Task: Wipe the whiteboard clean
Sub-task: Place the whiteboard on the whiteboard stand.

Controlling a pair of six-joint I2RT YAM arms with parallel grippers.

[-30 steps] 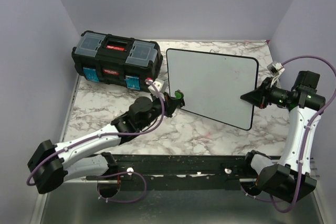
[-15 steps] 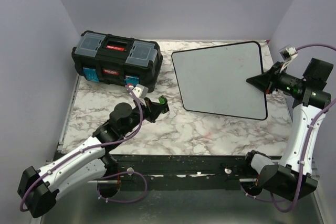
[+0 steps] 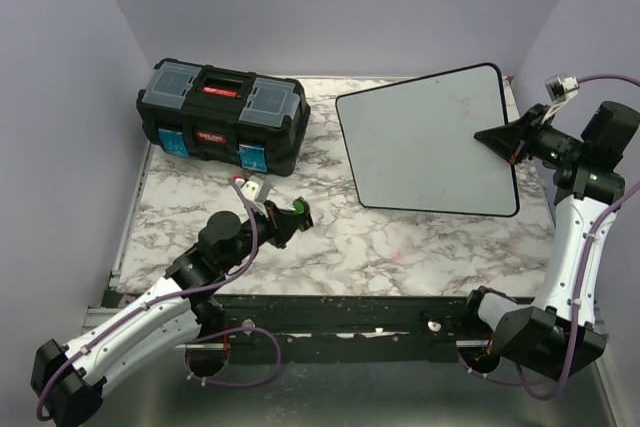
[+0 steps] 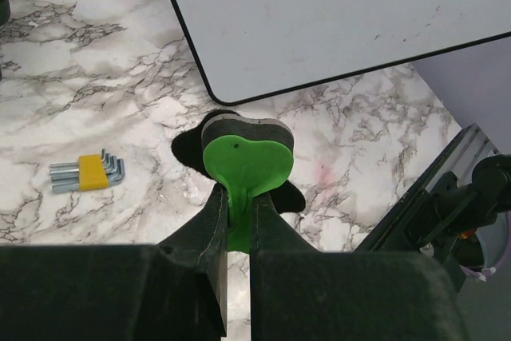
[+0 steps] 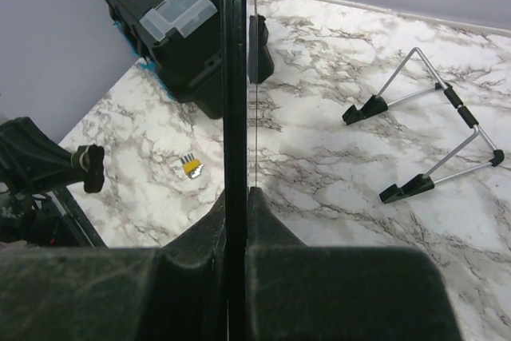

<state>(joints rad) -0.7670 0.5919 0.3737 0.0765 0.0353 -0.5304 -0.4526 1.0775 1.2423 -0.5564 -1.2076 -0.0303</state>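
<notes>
- The right hand [image 3: 507, 141] is clamped on the right rim of the whiteboard [image 3: 430, 137]. It holds the board lifted and tilted over the far right of the table [image 3: 400, 247]. Its wrist view sees the board edge-on between the fingers.
- That is a one-edge pinch on a thin rim. A push on the board far from the grip would likely pivot it or slide it out.
- The left hand [image 4: 238, 207] is pinched narrow on the stem of a green eraser [image 4: 243, 161], well above the table and apart from the board's near-left corner.
- The stem looks slim, so a hard sideways wipe could twist the eraser in the grip.
- The face in view shows only faint specks; I can make out no lettering.
- A set of hex keys [image 4: 86, 172] lies just left of the eraser, and a wire stand [image 5: 363, 109] lies on the table under the board. Either could snag on a low sweep.
- The toolbox [image 3: 222, 115] blocks the far left.
- The board's top right corner is near the right wall [image 3: 590, 17]. Bare marble lies between the left hand and the board.
</notes>
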